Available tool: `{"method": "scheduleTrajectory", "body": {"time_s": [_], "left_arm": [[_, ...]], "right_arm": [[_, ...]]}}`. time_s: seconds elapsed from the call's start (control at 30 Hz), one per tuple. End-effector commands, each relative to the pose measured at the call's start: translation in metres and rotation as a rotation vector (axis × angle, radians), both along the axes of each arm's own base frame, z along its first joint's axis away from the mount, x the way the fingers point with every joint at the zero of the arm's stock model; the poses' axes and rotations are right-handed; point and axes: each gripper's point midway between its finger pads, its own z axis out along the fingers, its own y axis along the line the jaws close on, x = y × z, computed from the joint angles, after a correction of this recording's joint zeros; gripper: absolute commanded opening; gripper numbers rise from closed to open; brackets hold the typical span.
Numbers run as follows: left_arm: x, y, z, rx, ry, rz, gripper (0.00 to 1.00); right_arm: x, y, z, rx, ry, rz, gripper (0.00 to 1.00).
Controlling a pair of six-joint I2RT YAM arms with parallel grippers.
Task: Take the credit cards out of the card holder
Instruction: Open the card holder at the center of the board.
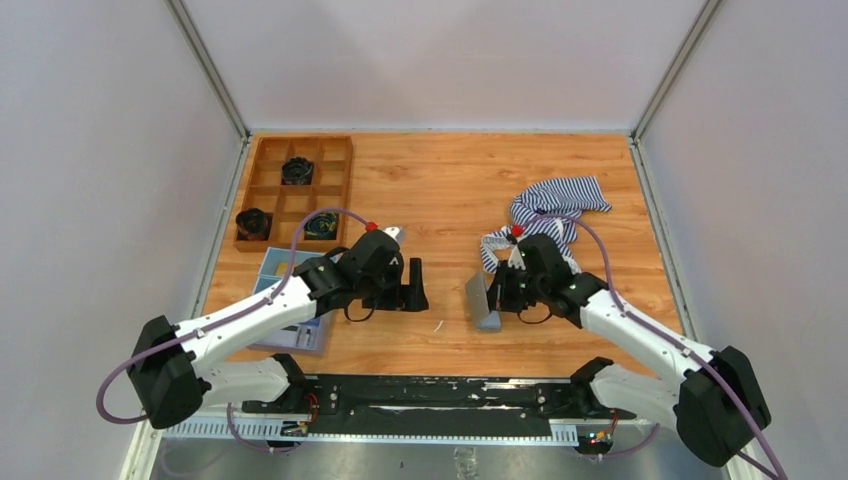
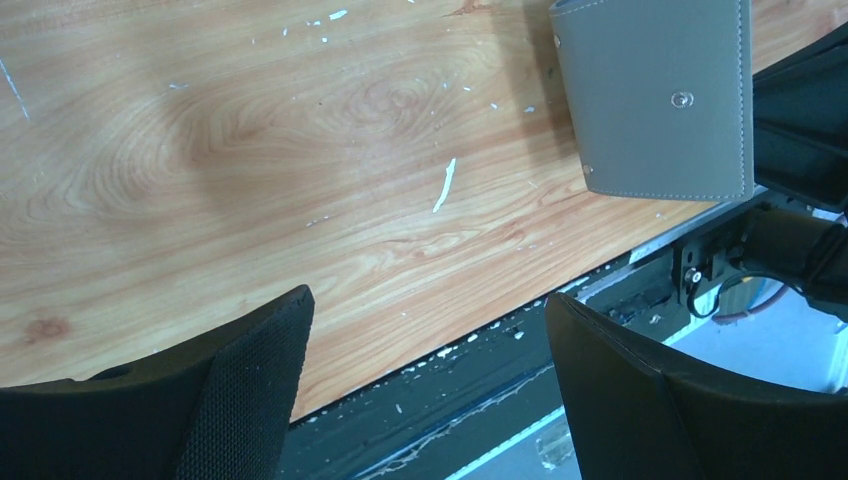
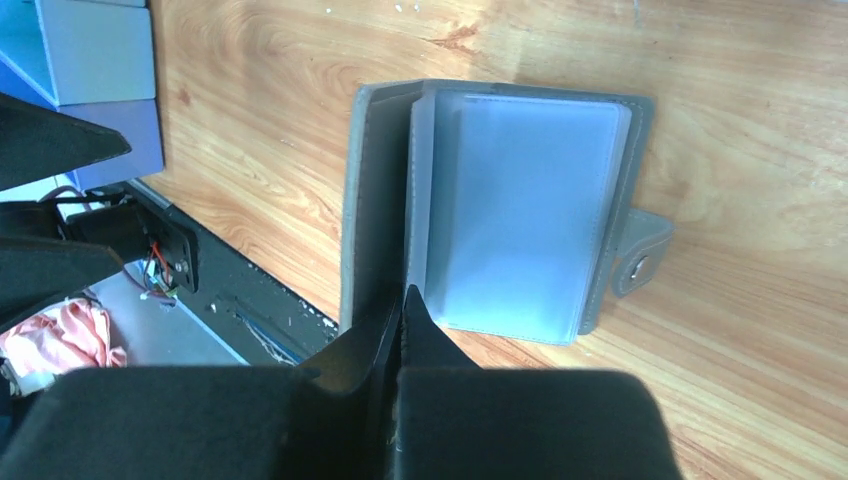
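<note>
Props up one cover of the holder (image 3: 520,220) with the right end effector (image 3: 398,312) — fingers closed against the inner side of that grey flap, with nothing in the grip. Holds the flap tilted up off the surface (image 3: 760,120), standing beside the inner leaves, with the other half flat on the wood.

Spreads the left end effector (image 2: 428,300) wide, with nothing between its fingers and nothing touched. Hovers over the near edge of the surface, near the holder's raised cover yet apart from it, facing its outer side.

As for the holder itself: lies open near the front middle of the surface, right under the right wrist. Looks plain grey and stitched on the outside, with a small round snap stud (image 2: 680,98) on the raised cover. Carries inside a stack of pale blue-grey frosted sleeves, and at the edge away from the raised flap a short strap (image 3: 640,255) ending in a snap ring. Hides whatever lies behind the sleeves — cannot tell whether any cards sit there.

Elsewhere, shows a striped cloth (image 1: 560,195) bunched behind the right arm, a blue tray (image 1: 272,265) partly under the left arm, and a wooden tray (image 1: 335,195) with dark round items at the far left.
</note>
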Motion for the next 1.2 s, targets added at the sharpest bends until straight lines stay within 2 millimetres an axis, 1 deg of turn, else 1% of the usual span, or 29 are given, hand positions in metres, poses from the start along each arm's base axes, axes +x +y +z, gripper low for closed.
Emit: {"method": "scheduleTrajectory", "body": {"time_s": [0.0, 0.1, 0.2, 0.23, 0.3, 0.37, 0.5, 0.57, 0.73, 0.8, 0.87, 0.93, 1.0, 1.07, 1.17], "left_arm": [[0.003, 0.005, 0.001, 0.048, -0.017, -0.038, 0.9], [0.004, 0.007, 0.003, 0.045, -0.022, -0.045, 0.91], [-0.004, 0.008, 0.003, 0.037, 0.001, -0.077, 0.92], [-0.006, 0.01, 0.003, 0.034, 0.003, -0.08, 0.92], [-0.009, 0.014, 0.002, 0.027, 0.004, -0.068, 0.93], [-0.009, 0.018, 0.003, 0.016, 0.003, -0.049, 0.93], [-0.007, 0.021, 0.006, -0.001, -0.002, -0.023, 0.93], [-0.006, 0.021, 0.008, -0.007, -0.002, -0.014, 0.93], [-0.003, 0.008, 0.012, -0.071, 0.003, -0.003, 0.92], [-0.002, 0.0, 0.014, -0.117, 0.01, -0.003, 0.91], [-0.001, -0.012, 0.016, -0.183, 0.021, 0.0, 0.89], [0.002, -0.029, 0.024, -0.288, 0.026, 0.003, 0.88], [0.003, -0.04, 0.028, -0.369, 0.036, 0.006, 0.87], [0.005, -0.044, 0.03, -0.411, 0.029, 0.017, 0.86], [0.009, -0.044, 0.041, -0.446, -0.01, 0.028, 0.86]], "right_arm": [[0.0, 0.003, -0.015, -0.04, 0.024, -0.02, 0.0], [0.004, 0.023, -0.015, -0.04, 0.025, 0.011, 0.0], [0.009, 0.045, -0.01, -0.041, 0.034, 0.038, 0.01], [0.012, 0.053, -0.008, -0.037, 0.029, 0.045, 0.07], [0.015, 0.068, -0.004, -0.024, 0.021, 0.065, 0.22], [0.014, 0.082, -0.006, -0.018, 0.036, 0.095, 0.34], [0.01, 0.099, -0.027, -0.038, 0.101, 0.138, 0.47], [0.01, 0.105, -0.035, -0.044, 0.12, 0.151, 0.49], [0.013, 0.109, -0.059, -0.09, 0.146, 0.155, 0.5], [0.014, 0.108, -0.068, -0.11, 0.16, 0.154, 0.5], [0.013, 0.109, -0.072, -0.114, 0.176, 0.159, 0.49], [0.012, 0.11, -0.069, -0.104, 0.176, 0.164, 0.49], [0.012, 0.109, -0.063, -0.097, 0.169, 0.163, 0.49], [0.014, 0.105, -0.053, -0.088, 0.153, 0.152, 0.49], [0.017, 0.097, -0.032, -0.05, 0.121, 0.122, 0.49]]}}
